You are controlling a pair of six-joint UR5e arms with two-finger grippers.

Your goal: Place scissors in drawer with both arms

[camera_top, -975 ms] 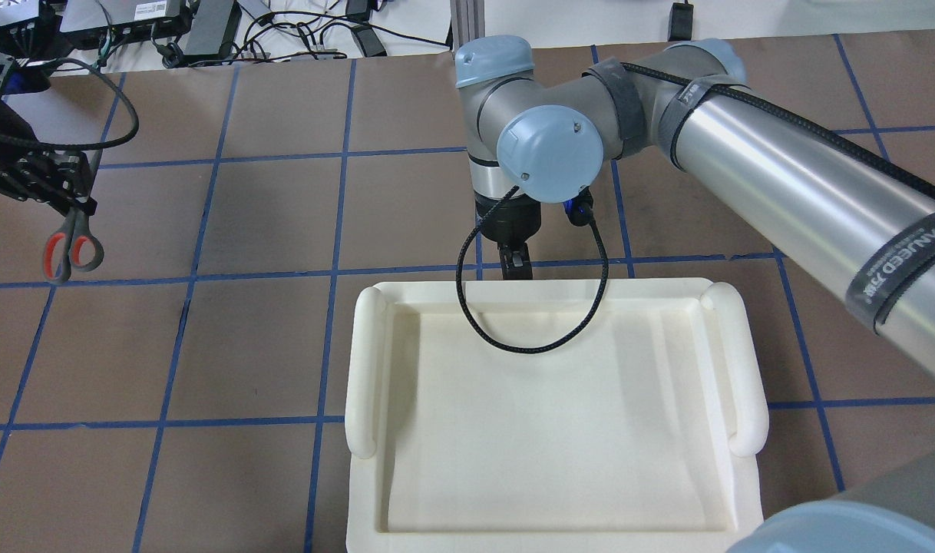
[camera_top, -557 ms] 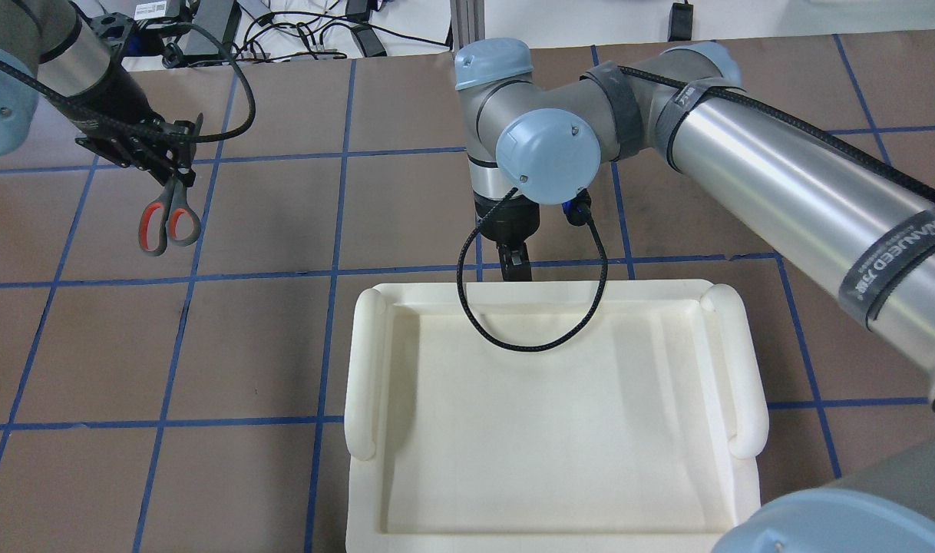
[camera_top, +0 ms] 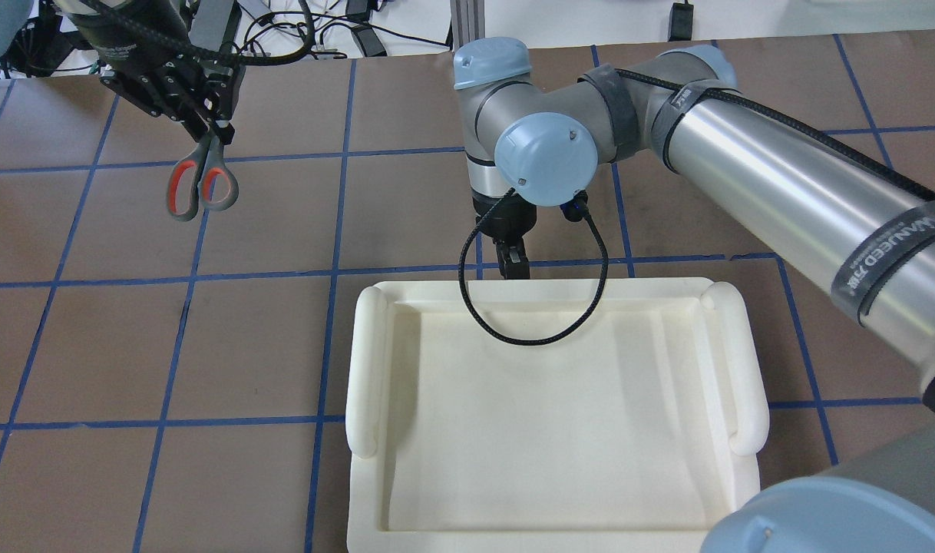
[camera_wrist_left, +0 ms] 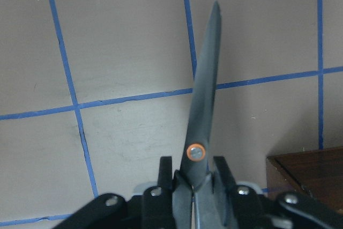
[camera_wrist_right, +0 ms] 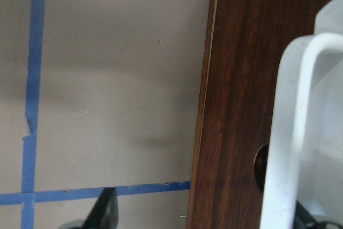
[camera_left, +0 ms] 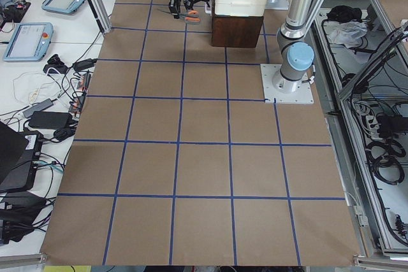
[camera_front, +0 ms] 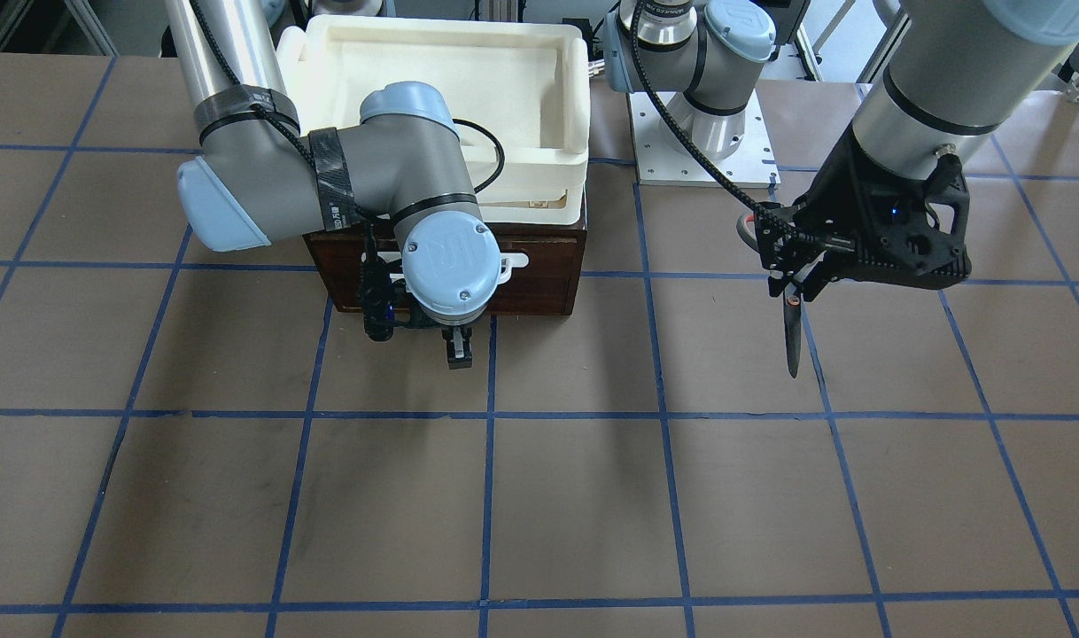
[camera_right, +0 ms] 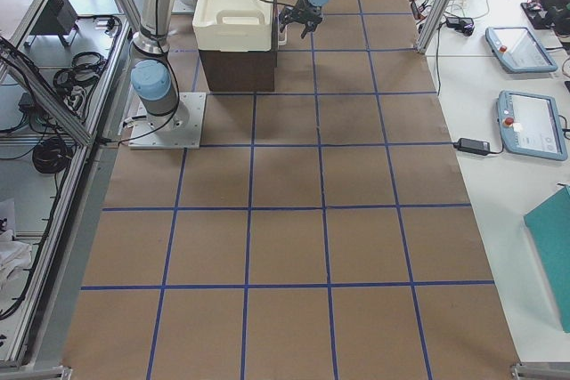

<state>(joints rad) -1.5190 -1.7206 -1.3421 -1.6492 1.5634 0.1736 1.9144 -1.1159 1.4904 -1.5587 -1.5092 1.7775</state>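
Note:
My left gripper (camera_top: 210,130) is shut on the scissors (camera_top: 206,153) and holds them in the air over the table's far left. The grey, orange-lined handles hang toward me. In the front view the blades (camera_front: 792,341) point down below the gripper (camera_front: 801,279). The left wrist view shows the blades (camera_wrist_left: 204,95) clamped at the pivot. My right gripper (camera_top: 515,265) points down, open, just in front of the dark brown drawer (camera_front: 539,266). The drawer's white bar handle (camera_wrist_right: 289,132) stands by the gripper's gap, and one finger (camera_wrist_right: 106,213) shows. The drawer front looks shut.
A white foam tray (camera_top: 364,369) sits on top of the drawer box and hides it from overhead. The brown table has blue tape lines. Cables and devices lie along the far edge (camera_top: 299,31). My left arm's base plate (camera_front: 703,142) stands beside the box.
My left arm has carried the scissors rightward and farther from me, toward the table's middle. The right arm has barely shifted in front of the drawer.

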